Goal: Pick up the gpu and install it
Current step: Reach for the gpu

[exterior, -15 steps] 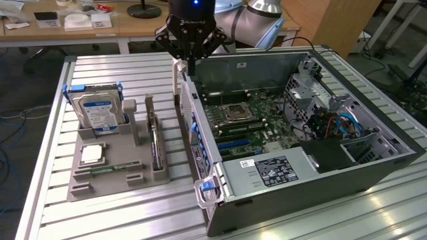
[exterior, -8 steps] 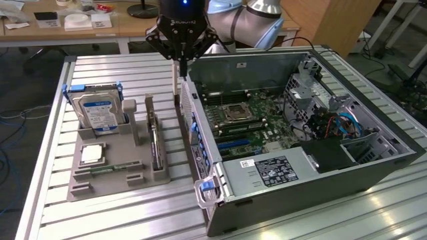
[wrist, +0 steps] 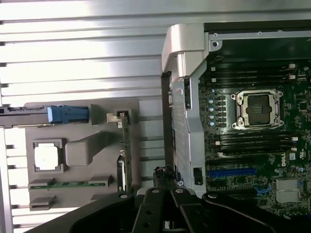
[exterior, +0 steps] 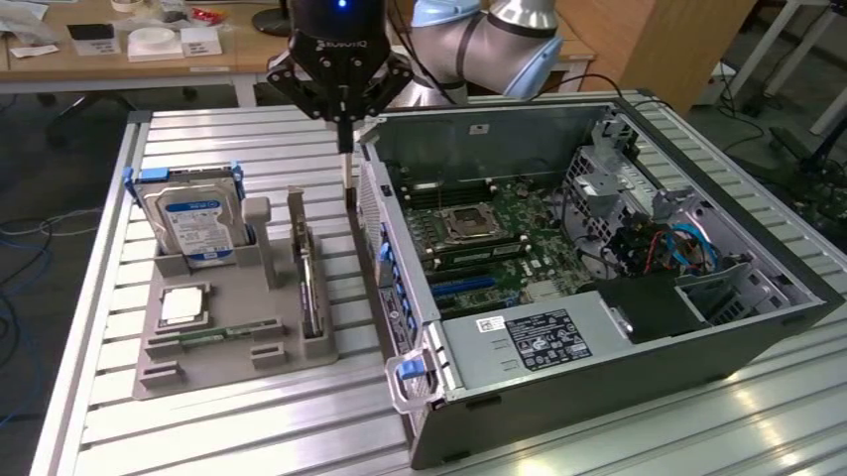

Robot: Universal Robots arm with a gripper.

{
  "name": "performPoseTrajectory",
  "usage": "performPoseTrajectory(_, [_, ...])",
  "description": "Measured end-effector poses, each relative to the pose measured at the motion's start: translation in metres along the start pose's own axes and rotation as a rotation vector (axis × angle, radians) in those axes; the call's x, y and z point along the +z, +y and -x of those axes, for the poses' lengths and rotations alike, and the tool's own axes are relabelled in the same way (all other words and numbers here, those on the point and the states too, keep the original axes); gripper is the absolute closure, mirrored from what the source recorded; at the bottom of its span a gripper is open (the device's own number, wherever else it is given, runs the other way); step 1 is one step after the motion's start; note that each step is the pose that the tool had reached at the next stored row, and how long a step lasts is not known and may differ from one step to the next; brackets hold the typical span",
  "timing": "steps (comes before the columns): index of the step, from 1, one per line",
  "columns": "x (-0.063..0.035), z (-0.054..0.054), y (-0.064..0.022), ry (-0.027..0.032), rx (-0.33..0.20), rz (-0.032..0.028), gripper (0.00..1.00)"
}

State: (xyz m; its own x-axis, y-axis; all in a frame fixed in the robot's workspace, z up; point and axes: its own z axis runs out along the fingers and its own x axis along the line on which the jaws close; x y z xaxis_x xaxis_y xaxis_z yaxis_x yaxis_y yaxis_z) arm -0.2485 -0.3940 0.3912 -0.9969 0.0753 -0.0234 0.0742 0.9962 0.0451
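Observation:
The gpu [exterior: 305,273] stands on edge in a slot of the grey holder [exterior: 225,372], a thin green card with a metal bracket at its far end. The wrist view shows the gpu [wrist: 125,145] edge-on. My gripper [exterior: 347,147] hangs above the table behind the holder, close to the open computer case's [exterior: 622,337] near wall, and it is shut with nothing between its fingers. From the wrist, the gripper [wrist: 167,182] lies between the gpu and the case wall [wrist: 187,97].
The holder also carries a blue-labelled hard drive [exterior: 196,223], a square processor [exterior: 182,304] and a narrow memory stick [exterior: 218,335]. Inside the case lies the motherboard with a blue slot [exterior: 470,286]. A desk with small items [exterior: 146,45] stands behind the slatted table.

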Motion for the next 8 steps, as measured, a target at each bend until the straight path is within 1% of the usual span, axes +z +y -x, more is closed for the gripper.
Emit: performPoseTrajectory(8, [0.0004, -0.021, -0.0003, 0.0001, 0.000, -0.0001, 0.89])
